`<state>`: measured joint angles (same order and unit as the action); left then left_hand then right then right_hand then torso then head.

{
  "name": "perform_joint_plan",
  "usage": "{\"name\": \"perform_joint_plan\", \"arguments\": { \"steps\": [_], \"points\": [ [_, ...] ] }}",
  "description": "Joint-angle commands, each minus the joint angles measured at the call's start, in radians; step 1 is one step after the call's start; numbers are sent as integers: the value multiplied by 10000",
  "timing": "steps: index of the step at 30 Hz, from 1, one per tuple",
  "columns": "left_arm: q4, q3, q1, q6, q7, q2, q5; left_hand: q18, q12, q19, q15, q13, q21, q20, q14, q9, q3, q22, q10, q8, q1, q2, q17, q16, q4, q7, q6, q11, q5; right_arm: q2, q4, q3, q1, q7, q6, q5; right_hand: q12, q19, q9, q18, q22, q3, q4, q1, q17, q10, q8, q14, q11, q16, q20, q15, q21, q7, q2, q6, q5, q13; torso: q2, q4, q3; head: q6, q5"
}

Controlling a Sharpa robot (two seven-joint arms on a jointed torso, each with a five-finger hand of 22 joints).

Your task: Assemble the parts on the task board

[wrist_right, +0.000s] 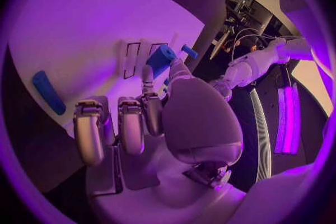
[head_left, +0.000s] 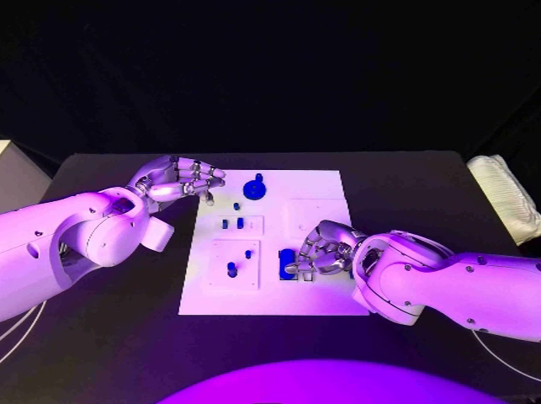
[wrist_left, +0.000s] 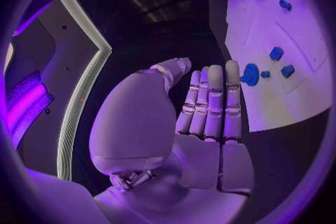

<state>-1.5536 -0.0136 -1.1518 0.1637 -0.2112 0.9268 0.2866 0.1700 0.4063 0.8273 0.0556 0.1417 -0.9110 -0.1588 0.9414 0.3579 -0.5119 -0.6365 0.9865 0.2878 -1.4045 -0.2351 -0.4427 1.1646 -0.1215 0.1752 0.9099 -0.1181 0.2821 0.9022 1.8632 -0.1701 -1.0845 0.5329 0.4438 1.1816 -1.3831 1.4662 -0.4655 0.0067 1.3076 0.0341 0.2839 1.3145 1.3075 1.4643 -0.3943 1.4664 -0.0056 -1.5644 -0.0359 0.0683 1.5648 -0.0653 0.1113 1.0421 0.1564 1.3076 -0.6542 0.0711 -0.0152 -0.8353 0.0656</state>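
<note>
While its fingers hide the contact, right hand (head_left: 316, 255) grips blue part (wrist_right: 160, 59) | left hand (head_left: 173, 179) empty, fingers apart.

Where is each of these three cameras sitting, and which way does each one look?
Head view: on the robot's head, looking down at the task board on the black table; both arms reach in, left hand and right hand.
Left wrist view: behind the left hand, its fingers stretched toward the board.
Right wrist view: behind the right hand, fingers curled by a blue part.
Shared: the left wrist view also shows the right hand.
</note>
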Motion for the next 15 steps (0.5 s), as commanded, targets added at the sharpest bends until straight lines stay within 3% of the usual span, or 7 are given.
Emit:
{"name": "perform_joint_plan", "arguments": {
  "steps": [1, 15],
  "points": [
    [-9, 6, -2, -184, -30, -11, 3, 127, -40, 66, 38, -16, 54, -25, 23, -12, 32, 13, -29, -22, 9, 103, -5, -68, 9, 54, 2, -53, 53, 31, -55, -61, 60, 203, -695, 160, 45, 1046, 28, -67, 2632, -160, 9, 190, 2633, 317, 28, 1044, -71, -64, 66, 76, 60, 34, 145, 31, 130, 1581, -2, 7, 2, -11, -3],
    [-6, 6, -1, -198, -30, -12, 17, 128, -47, 64, 36, -16, 59, -24, 11, -11, 27, 14, -31, -18, -17, 103, -6, -72, 27, 51, 8, -52, 55, 25, -53, -62, 60, 219, -792, 178, 41, 1046, 42, -67, 2632, -225, 34, 203, 2633, 319, 37, 1044, -67, -64, 65, 76, 60, 28, 194, 40, 199, 1586, -3, 3, 2, -15, -1]
  ]
}}
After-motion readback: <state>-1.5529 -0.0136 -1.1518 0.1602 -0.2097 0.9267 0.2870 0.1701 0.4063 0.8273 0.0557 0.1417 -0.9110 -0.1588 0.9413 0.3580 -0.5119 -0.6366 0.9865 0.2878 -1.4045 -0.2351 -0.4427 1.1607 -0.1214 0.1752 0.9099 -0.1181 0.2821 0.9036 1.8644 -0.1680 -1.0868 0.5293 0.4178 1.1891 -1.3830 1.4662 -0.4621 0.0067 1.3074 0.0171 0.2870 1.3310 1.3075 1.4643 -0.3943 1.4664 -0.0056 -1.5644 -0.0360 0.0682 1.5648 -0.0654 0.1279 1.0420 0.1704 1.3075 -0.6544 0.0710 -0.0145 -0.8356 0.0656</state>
